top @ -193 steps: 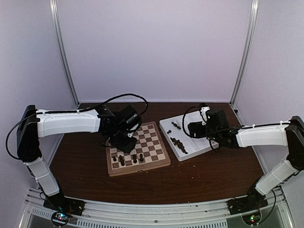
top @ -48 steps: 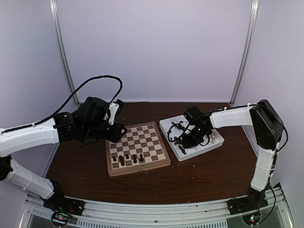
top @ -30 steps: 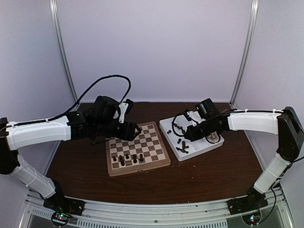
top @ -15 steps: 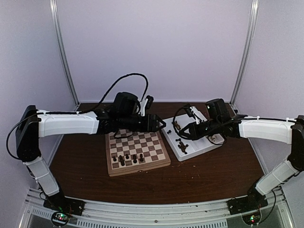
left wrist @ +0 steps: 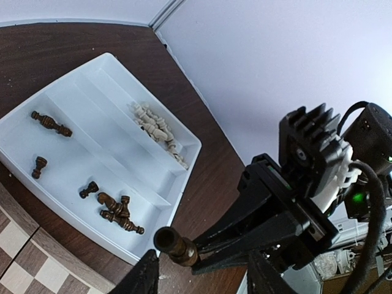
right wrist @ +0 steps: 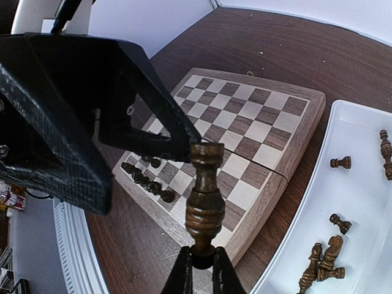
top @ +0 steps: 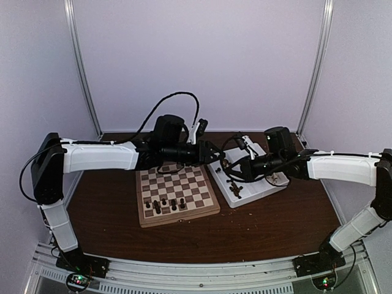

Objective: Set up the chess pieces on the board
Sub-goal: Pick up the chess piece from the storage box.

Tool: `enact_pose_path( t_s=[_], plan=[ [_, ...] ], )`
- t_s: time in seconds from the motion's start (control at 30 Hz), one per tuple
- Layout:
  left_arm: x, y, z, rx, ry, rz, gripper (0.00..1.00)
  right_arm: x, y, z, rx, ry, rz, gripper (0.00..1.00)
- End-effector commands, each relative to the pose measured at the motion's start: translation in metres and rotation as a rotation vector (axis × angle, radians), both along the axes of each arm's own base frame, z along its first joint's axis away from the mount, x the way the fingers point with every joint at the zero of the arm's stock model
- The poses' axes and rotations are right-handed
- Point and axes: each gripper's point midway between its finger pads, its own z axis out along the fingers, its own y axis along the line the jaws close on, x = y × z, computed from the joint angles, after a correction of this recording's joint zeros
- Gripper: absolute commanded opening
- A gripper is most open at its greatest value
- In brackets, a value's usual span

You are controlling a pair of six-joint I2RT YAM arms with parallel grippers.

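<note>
The dark chess piece (right wrist: 204, 196) is up in the air, not on the board (top: 184, 184) yet. The right gripper (right wrist: 202, 262) has it nipped tight by the foot. Its long axis runs straight out from those fingertips, and its flat crown points at the left gripper (left wrist: 203, 260). From above, that meeting spot sits over the white tray (top: 252, 192), by the edge that faces the board.

The left gripper is the nearer of the 2 to the crown. Its jaws stand partly apart, 1 on each side of the piece's head, and I can't see either touching it. It looks like a handover to me. What it turns on is the left gripper lining up square across the piece's axis before it pinches.

Both arms are stretched out low and nearly level, reaching toward each other from the left and right sides of the bench (top: 275, 226). A few placed pieces (top: 156, 207) stand along the board's near edge. Loose pieces (left wrist: 119, 214) lie in the tray, 1 compartment over from the cream pieces (left wrist: 156, 125).
</note>
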Motion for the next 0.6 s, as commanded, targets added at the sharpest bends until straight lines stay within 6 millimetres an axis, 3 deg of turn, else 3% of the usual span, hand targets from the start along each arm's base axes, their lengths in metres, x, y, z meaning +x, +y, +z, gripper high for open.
enact_pose_path(
  t_s=[0.0,0.17,0.57],
  plan=[
    [0.0072,-0.0070,0.0115,-0.043,-0.010,-0.006,0.50,-0.0053,0.0048,0.0179,0.047,-0.040,0.026,0.03],
    [0.0081,-0.0078,0.0083,-0.040,0.001,-0.009,0.49,-0.0074,0.0065,0.0198,0.054,-0.043,0.042,0.03],
    [0.0110,-0.0066,0.0082,-0.047,-0.002,-0.011,0.29,-0.0133,0.0116,0.0173,0.056,-0.038,0.077,0.03]
  ],
)
